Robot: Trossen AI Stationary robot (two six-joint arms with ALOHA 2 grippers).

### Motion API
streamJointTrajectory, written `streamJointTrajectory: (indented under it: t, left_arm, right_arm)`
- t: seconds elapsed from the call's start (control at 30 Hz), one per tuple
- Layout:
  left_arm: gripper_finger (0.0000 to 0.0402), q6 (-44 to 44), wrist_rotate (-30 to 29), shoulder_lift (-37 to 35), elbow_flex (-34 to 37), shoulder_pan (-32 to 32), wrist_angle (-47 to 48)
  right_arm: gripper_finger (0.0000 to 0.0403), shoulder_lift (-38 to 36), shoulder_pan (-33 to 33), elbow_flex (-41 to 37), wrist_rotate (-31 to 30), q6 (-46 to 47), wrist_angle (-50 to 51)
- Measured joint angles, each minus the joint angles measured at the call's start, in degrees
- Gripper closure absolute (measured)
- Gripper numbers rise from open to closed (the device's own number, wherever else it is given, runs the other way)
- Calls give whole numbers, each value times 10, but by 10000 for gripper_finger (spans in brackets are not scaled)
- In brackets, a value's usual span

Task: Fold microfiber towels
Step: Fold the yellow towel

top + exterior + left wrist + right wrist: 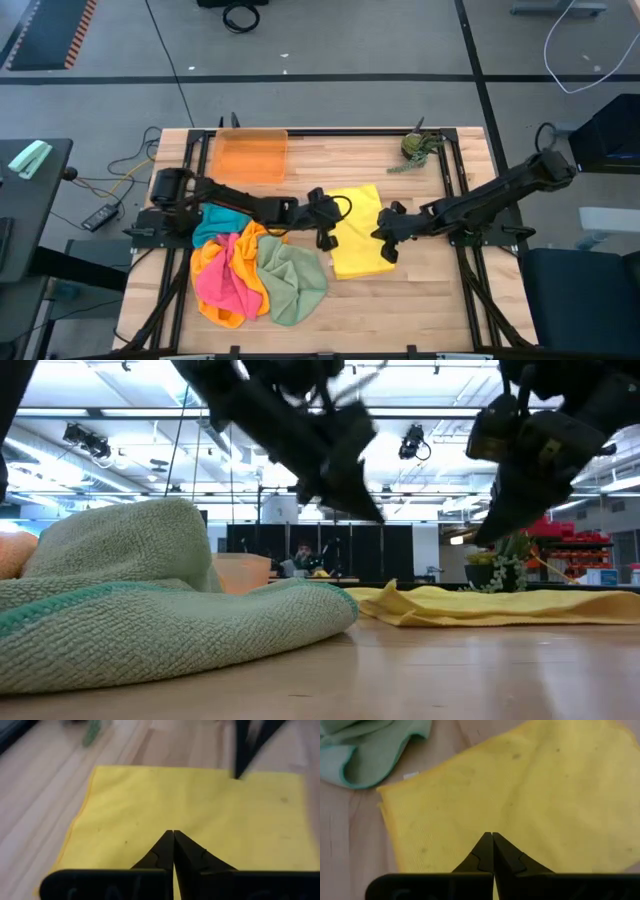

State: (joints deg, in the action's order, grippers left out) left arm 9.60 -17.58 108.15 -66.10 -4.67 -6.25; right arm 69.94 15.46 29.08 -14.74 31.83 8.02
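While above the yellow towel point(358, 232), left end effector point(325, 241) and right end effector point(389, 250) both closed, empty.

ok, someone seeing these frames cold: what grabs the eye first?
The yellow microfiber towel, lying flat mid-table, with both shut end effectors over it: the left end effector at its left edge, the right end effector at its right. Next, the bright heap of towels at front left, in teal, orange, pink and sage green. Behind that sits the translucent orange tray.
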Motion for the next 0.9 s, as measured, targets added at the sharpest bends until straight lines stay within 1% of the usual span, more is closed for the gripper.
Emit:
streamJointTrajectory:
  t: [0.1, 0.2, 0.37, 0.43, 0.47, 0.53, 0.57, 0.77, 0.87, 0.9]
  left_arm:
    - [385, -2, -1, -15, 0, -17, 2]
    - [395, 8, 3, -20, 0, -39, 4]
    - [387, 16, 10, -5, 1, -80, 6]
    - [385, 16, 12, 8, -2, -92, -18]
    - [387, 16, 11, 9, 0, -95, -12]
    - [394, 16, 9, 24, -2, -99, -47]
    - [395, 15, 9, 28, -1, -100, -44]
    - [385, 20, 9, 66, 0, -100, -71]
    - [393, 21, 11, 83, 0, -100, -76]
    - [395, 21, 16, 91, 0, -100, -93]
  right_arm:
    - [400, -24, 1, 6, -2, -7, 15]
    - [400, -37, 14, 7, 0, 3, 16]
    - [400, -27, 68, 5, 4, 37, 35]
    - [400, -20, 87, 5, 4, 53, 34]
    - [400, -17, 96, 5, 3, 63, 37]
    - [400, -13, 114, 5, 3, 83, 36]
    - [400, -14, 123, 5, 2, 92, 38]
    - [400, -18, 166, 5, 1, 150, 61]
    - [400, -13, 187, 5, 3, 178, 68]
    - [400, -12, 194, 5, 4, 187, 75]
